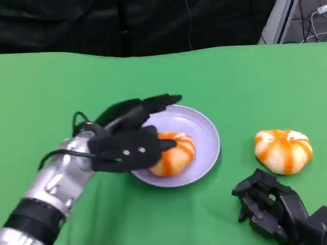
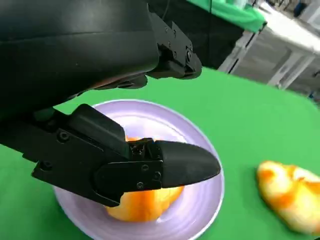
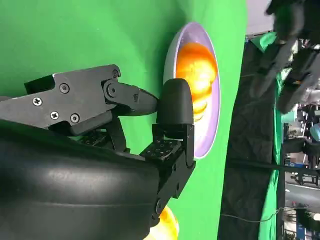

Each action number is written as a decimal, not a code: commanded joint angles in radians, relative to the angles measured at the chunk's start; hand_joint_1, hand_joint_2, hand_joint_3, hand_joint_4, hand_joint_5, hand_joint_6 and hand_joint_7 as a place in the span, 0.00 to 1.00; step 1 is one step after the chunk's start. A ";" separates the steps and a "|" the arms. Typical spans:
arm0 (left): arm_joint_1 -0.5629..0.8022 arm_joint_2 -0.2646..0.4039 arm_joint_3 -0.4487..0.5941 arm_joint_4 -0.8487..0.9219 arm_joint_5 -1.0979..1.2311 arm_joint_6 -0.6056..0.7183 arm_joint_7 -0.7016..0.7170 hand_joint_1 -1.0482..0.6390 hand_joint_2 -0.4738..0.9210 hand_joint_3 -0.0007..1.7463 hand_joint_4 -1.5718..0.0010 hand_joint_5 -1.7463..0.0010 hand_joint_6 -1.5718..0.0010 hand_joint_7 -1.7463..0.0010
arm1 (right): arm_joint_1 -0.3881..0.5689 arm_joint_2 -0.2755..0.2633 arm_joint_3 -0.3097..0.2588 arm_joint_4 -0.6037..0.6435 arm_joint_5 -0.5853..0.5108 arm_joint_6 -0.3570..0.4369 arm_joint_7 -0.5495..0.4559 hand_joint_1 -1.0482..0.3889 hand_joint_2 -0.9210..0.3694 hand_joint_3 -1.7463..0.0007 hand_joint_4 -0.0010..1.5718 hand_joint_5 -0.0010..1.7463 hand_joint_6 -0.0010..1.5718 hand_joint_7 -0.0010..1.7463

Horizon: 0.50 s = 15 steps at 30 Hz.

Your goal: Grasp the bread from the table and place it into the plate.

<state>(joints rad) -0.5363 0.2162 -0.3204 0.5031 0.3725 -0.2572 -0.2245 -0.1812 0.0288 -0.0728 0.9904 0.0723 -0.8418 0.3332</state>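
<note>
Bread (image 1: 173,153) lies in the plate (image 1: 204,133), below the left hand's (image 1: 130,143) open fingers (image 1: 153,104); whether they touch it cannot be told. A second bread (image 1: 283,149) sits on the counter (image 1: 153,76), just beyond the right hand (image 1: 271,204), whose fingers are curled, holding nothing.

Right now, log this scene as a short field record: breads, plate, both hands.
bread in plate: orange-striped bread lying on the lilac plate
bread on table: second bread on the green table, beside the plate, toward the robot's right
left robot hand: over the plate, fingers open above the bread there, holding nothing
right robot hand: near the second bread, holding nothing, fingers curled
</note>
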 commanded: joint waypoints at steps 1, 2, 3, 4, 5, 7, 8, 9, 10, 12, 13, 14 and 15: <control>0.047 0.020 0.052 -0.041 -0.083 -0.031 -0.035 0.08 1.00 0.42 0.80 0.97 0.84 0.99 | 0.009 -0.014 -0.008 0.011 0.006 0.010 -0.003 0.51 0.00 0.72 0.46 1.00 0.42 0.82; 0.053 0.018 0.060 -0.043 -0.096 -0.039 -0.036 0.08 1.00 0.42 0.80 0.97 0.83 0.98 | 0.009 -0.014 -0.008 0.011 0.007 0.010 -0.002 0.50 0.00 0.72 0.46 1.00 0.42 0.82; 0.068 0.013 0.077 -0.048 -0.122 -0.052 -0.035 0.08 1.00 0.42 0.79 0.97 0.83 0.98 | 0.009 -0.016 -0.007 0.011 0.004 0.010 -0.004 0.50 0.00 0.72 0.46 1.00 0.42 0.82; 0.084 0.008 0.094 -0.056 -0.147 -0.064 -0.030 0.09 1.00 0.41 0.78 0.97 0.81 0.98 | 0.009 -0.016 -0.007 0.011 0.002 0.009 -0.006 0.50 0.00 0.72 0.46 1.00 0.42 0.82; 0.096 0.004 0.105 -0.062 -0.164 -0.072 -0.027 0.10 1.00 0.40 0.77 0.97 0.80 0.98 | 0.009 -0.017 -0.006 0.012 0.001 0.008 -0.007 0.50 0.00 0.72 0.46 1.00 0.42 0.82; 0.126 -0.020 0.141 -0.070 -0.217 -0.097 -0.010 0.10 1.00 0.37 0.74 0.97 0.77 0.98 | 0.008 -0.018 -0.007 0.012 0.004 0.010 -0.002 0.50 0.00 0.72 0.46 1.00 0.42 0.82; 0.133 -0.028 0.151 -0.071 -0.230 -0.104 -0.008 0.11 1.00 0.35 0.73 0.97 0.76 0.98 | 0.008 -0.019 -0.008 0.012 0.006 0.010 -0.001 0.50 0.00 0.72 0.46 1.00 0.42 0.82; 0.149 -0.042 0.175 -0.055 -0.260 -0.150 0.001 0.11 1.00 0.35 0.72 0.97 0.75 0.98 | 0.008 -0.020 -0.008 0.013 0.005 0.011 -0.001 0.50 0.00 0.72 0.46 1.00 0.42 0.82; 0.163 -0.054 0.196 -0.037 -0.288 -0.193 0.007 0.13 1.00 0.33 0.69 0.97 0.73 0.98 | 0.007 -0.021 -0.008 0.015 0.004 0.010 0.001 0.51 0.00 0.71 0.46 1.00 0.42 0.82; 0.176 -0.068 0.223 -0.010 -0.319 -0.249 0.010 0.14 1.00 0.32 0.67 0.97 0.72 0.98 | 0.005 -0.022 -0.008 0.017 0.005 0.009 0.003 0.52 0.00 0.71 0.46 1.00 0.42 0.82; 0.189 -0.074 0.241 0.000 -0.349 -0.272 -0.002 0.15 1.00 0.32 0.66 0.97 0.71 0.98 | 0.005 -0.021 -0.008 0.017 0.005 0.010 0.002 0.52 0.00 0.71 0.46 1.00 0.42 0.82; 0.198 -0.078 0.254 0.009 -0.371 -0.290 -0.012 0.16 1.00 0.32 0.65 0.97 0.71 0.98 | 0.005 -0.021 -0.008 0.017 0.004 0.010 0.001 0.53 0.00 0.71 0.46 1.00 0.42 0.82; 0.203 -0.080 0.263 0.017 -0.387 -0.304 -0.019 0.16 1.00 0.32 0.64 0.97 0.71 0.98 | 0.004 -0.021 -0.008 0.016 0.004 0.011 0.000 0.53 0.00 0.70 0.46 1.00 0.42 0.82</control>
<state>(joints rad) -0.3573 0.1356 -0.0953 0.4950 0.0316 -0.5162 -0.2311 -0.1837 0.0265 -0.0735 0.9965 0.0721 -0.8426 0.3347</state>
